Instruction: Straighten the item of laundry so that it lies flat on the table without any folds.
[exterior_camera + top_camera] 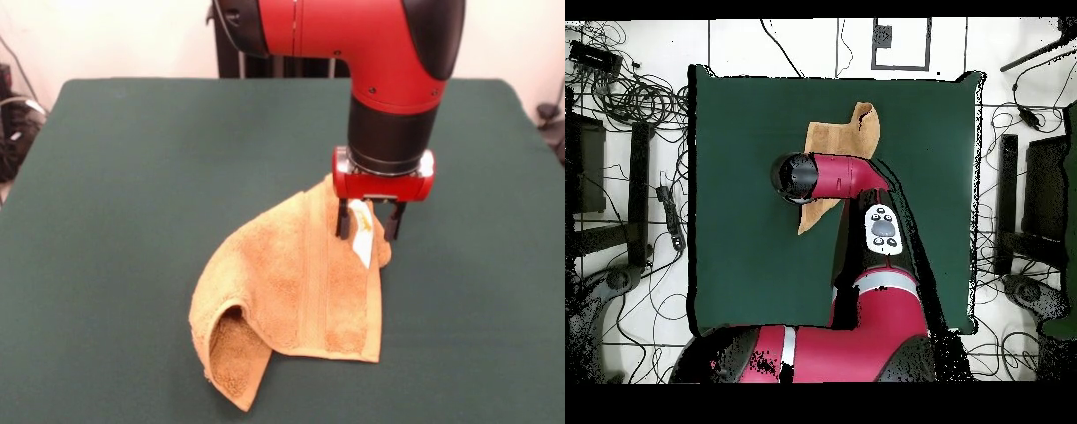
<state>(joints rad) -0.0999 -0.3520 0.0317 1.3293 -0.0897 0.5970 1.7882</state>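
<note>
The orange-tan towel [291,291] lies crumpled on the green table [124,194], right of centre in the front view. Its far corner lies on the table beyond my gripper [368,225], whose two black fingers [342,219] stand either side of the towel's right edge and the white label [360,240]. The gripper is open. The near left corner is curled under in a fold [234,349]. A woven band [316,283] runs along the towel. In the overhead view the towel [840,135] shows on both sides of the arm's wrist [797,178], which hides the gripper.
The red arm [865,290] reaches over the table [735,250] from the bottom of the overhead view. Cables and dark equipment [625,100] lie on the floor around the table. The towel's near edge is close to the table's front edge in the front view.
</note>
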